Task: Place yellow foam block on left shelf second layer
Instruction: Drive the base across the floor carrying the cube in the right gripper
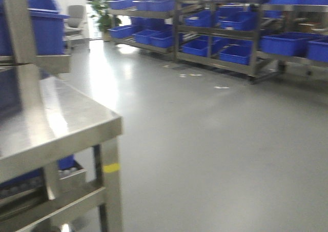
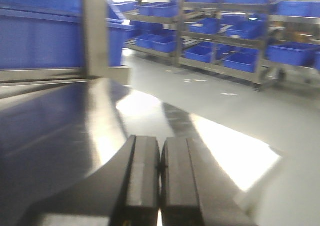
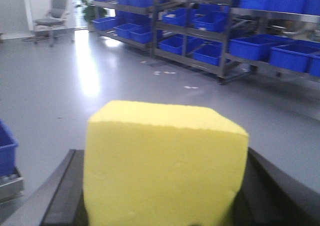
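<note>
Foam block (image 3: 165, 161) (yellow), gripped inside right pincer (image 3: 167, 201)

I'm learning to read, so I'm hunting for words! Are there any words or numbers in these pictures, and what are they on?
No text can be read in any view.
On the yellow foam block: no writing, its faces are plain.
On the blue bins: nothing sharp enough to read; the pictures are blurred.
On the yellow strip across the table leg: plain colour, no letters.
</note>
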You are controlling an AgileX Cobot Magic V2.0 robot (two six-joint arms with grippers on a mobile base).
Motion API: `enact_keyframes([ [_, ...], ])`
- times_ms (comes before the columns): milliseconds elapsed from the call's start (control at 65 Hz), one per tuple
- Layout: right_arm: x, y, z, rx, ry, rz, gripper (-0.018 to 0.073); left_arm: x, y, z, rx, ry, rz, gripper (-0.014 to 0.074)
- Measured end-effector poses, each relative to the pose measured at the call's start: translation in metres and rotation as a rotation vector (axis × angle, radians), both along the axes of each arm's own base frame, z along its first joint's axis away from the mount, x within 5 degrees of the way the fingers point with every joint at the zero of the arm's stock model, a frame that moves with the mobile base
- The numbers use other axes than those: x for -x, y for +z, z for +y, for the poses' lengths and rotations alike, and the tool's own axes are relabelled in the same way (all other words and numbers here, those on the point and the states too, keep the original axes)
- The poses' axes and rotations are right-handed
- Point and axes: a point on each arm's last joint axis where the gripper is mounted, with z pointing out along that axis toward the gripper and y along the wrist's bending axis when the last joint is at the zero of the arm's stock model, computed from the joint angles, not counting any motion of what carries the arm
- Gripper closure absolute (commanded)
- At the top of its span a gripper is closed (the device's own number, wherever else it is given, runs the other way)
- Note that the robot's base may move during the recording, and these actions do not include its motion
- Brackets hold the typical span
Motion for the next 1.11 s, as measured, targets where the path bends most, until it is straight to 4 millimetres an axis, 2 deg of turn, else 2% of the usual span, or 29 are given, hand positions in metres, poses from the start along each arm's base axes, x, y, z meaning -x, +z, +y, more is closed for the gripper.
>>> enact_keyframes([
  [1107, 0.0, 0.0, 0.0, 0.0, 0.0, 0.0, 0.0239, 0.0, 0.0, 0.0, 0.0, 0.0, 0.0, 0.046],
])
